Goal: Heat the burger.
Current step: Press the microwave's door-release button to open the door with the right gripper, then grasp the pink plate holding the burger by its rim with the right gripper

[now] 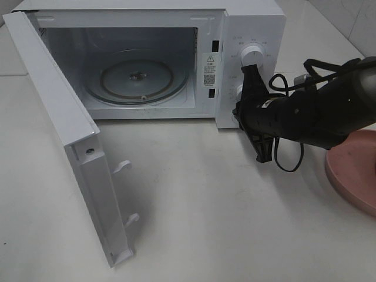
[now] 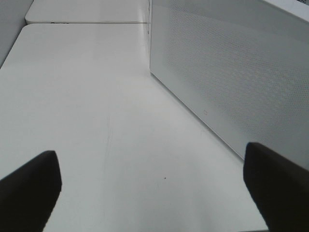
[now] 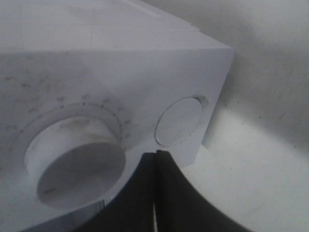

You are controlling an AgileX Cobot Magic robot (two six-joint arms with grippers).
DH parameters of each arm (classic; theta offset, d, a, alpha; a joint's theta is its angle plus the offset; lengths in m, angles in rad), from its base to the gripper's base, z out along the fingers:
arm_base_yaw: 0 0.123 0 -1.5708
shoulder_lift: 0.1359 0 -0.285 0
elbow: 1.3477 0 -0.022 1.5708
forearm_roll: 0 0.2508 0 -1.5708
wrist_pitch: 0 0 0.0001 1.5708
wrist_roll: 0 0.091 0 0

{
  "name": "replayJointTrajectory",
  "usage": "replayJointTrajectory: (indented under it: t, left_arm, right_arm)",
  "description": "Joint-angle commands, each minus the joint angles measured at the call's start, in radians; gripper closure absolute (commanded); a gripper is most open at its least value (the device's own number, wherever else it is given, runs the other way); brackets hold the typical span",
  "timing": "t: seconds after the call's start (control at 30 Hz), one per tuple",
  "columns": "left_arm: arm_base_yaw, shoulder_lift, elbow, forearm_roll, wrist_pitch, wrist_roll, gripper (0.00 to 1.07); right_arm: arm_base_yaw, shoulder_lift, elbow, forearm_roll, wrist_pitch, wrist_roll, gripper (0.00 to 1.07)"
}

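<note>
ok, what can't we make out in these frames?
- Burger: in no view. The pink plate is cut by the exterior high view's right edge and partly covered by the right arm, so its hidden part is unknown.
- Control panel, lower part: exterior high, behind the right end effector.
- Dial markings: right wrist, blurred.
- Left end effector: outside exterior high; left wrist shows only its fingertips.

tabletop (image 1: pixel 223 223): white, matt, a few faint scuffs and specks | far left corner: straight seam where a second white slab (image 1: pixel 6 59) butts against it | beyond far right corner: pale glossy tiles (image 1: pixel 346 23) with thin grout lines, wall or floor cannot tell | light: soft, even, faint grey shadows on tabletop
</note>
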Motion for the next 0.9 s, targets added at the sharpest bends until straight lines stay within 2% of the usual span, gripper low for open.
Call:
replayJointTrajectory:
  t: [0.03, 0.37, 0.63, 0.67, 0.9]
  left_arm:
    - [-0.005, -0.024, 0.005, -0.008, -0.017, 0.004, 0.1]
    - [-0.005, -0.024, 0.005, -0.008, -0.017, 0.004, 0.1]
    - [-0.005, -0.024, 0.005, -0.008, -0.017, 0.004, 0.1]
    - [-0.005, -0.024, 0.005, -0.008, -0.017, 0.004, 0.1]
    - [-0.005, -0.024, 0.005, -0.008, -0.017, 0.004, 0.1]
  right_arm:
    - [-0.004, -0.043, -0.001, -0.009, 0.109, -0.105, 1.06]
    - [-0.006, -0.139, -0.001, -0.072, 0.403, -0.417, 1.05]
    - [-0.007, -0.239, -0.003, -0.228, 0.66, -0.63, 1.03]
    - [-0.007, -0.27, -0.003, -0.279, 0.738, -0.689, 1.02]
    - [-0.007, -0.376, -0.003, -0.418, 0.924, -0.901, 1.01]
